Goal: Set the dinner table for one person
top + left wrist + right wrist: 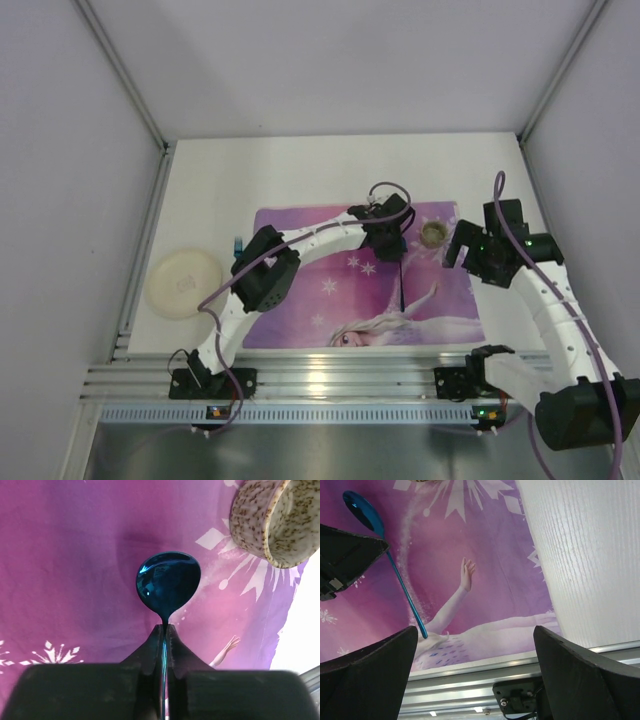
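My left gripper (388, 243) hangs over the middle of the purple princess placemat (300, 300) on the white dinner table (300, 170). It is shut on the neck of a shiny blue spoon (168, 582), held just above the mat, bowl forward (165, 629). The spoon's handle (401, 285) runs toward the near edge and shows in the right wrist view (402, 587). A speckled cup (432, 234) stands on the mat's far right part, close to the spoon (275, 520). My right gripper (465, 248) is open and empty right of the cup (475, 630).
A cream plate (184, 283) lies on the bare table left of the placemat. A small blue item (237, 243) lies by the mat's left edge, partly hidden by the left arm. A metal rail (330, 385) runs along the near edge. Walls enclose the table.
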Controlling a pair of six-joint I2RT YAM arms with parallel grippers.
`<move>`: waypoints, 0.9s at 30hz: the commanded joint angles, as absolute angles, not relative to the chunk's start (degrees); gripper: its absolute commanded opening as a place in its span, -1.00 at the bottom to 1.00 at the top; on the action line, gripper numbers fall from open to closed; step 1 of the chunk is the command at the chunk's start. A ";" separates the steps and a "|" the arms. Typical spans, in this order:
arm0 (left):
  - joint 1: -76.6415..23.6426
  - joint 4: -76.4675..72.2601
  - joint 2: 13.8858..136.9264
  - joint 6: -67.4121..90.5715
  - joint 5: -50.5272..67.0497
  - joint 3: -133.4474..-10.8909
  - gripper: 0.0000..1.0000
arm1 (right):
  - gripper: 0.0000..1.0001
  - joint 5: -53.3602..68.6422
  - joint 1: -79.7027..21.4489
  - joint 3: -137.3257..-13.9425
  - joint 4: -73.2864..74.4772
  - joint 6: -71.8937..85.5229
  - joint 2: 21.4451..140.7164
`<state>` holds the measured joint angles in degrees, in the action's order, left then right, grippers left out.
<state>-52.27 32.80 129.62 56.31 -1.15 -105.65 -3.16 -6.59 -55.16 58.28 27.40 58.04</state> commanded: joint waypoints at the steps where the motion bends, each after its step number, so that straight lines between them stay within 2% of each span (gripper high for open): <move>1: -52.73 28.22 128.32 64.16 -1.50 -105.56 -0.74 | 0.99 -3.60 -6.94 -55.46 58.89 26.63 56.25; 3: -53.35 27.33 128.50 63.37 -0.62 -105.91 -0.43 | 0.99 -3.52 -6.94 -55.55 59.15 26.54 56.25; 4: -53.61 27.77 128.32 62.93 -0.88 -106.69 -0.02 | 1.00 -3.52 -7.03 -55.55 59.15 26.46 56.25; 6: -53.53 30.57 126.75 61.09 -2.36 -106.96 0.27 | 1.00 -3.43 -6.94 -55.55 59.15 26.54 55.99; 9: -51.87 36.99 121.74 56.70 -6.31 -105.92 0.36 | 1.00 -3.52 -6.94 -55.90 59.41 26.37 56.07; 12: -47.57 39.98 114.02 51.61 -10.10 -98.72 0.35 | 1.00 -3.52 -6.94 -56.07 59.50 26.46 55.72; 19: -33.51 44.82 97.31 40.27 -16.26 -73.52 0.27 | 0.99 -2.55 -6.94 -55.55 58.10 26.10 56.86; 22: -26.38 45.61 91.95 37.54 -16.35 -67.26 0.24 | 1.00 -1.50 -6.94 -55.72 56.87 26.02 58.09; 27: -17.07 46.41 86.66 33.76 -19.95 -64.08 0.23 | 0.99 -0.62 -6.94 -56.60 55.64 25.40 60.64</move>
<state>-20.08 45.15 90.26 38.37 -16.99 -64.82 -1.56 -6.59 -55.16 58.46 26.52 59.66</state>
